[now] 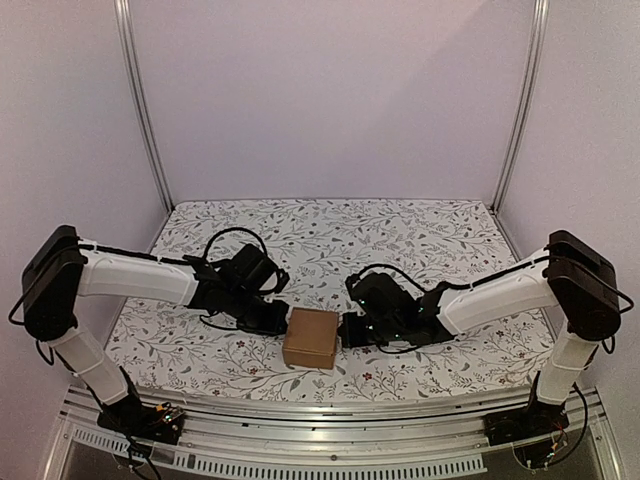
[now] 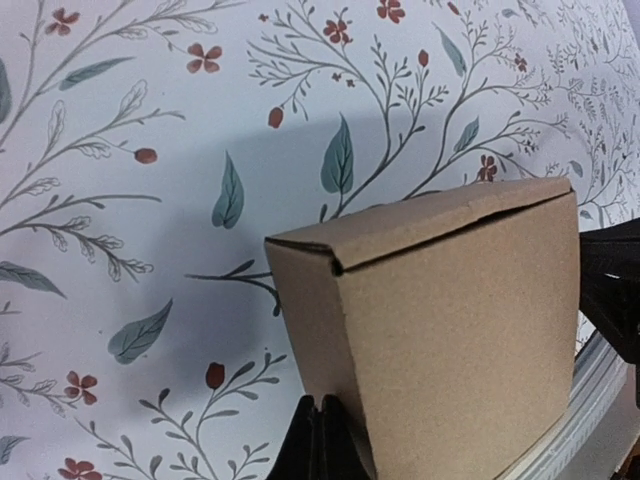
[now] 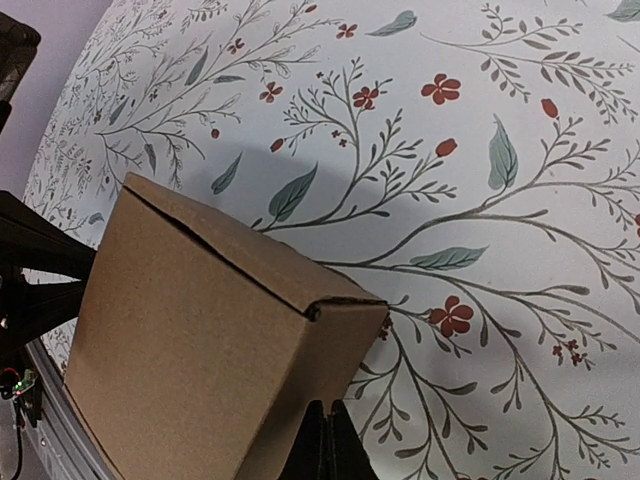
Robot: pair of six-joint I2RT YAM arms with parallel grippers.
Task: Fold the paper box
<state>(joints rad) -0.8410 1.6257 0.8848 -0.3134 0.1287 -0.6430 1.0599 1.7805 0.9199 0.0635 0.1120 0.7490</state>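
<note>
Black fingertips of left gripper (image 2: 320, 445) are seen pressed together w/ nothing between them, set against lower side wall of plain brown cardboard box (image 1: 310, 338). Right gripper (image 3: 325, 450) is likewise closed on nothing, its tips placed at opposite side wall. Box is formed into a small cube-like carton, top flaps down, thin seam visible. It is stood on white floral-print tablecloth (image 1: 330, 230), near front edge, approx. midway btwn both arms.
</note>
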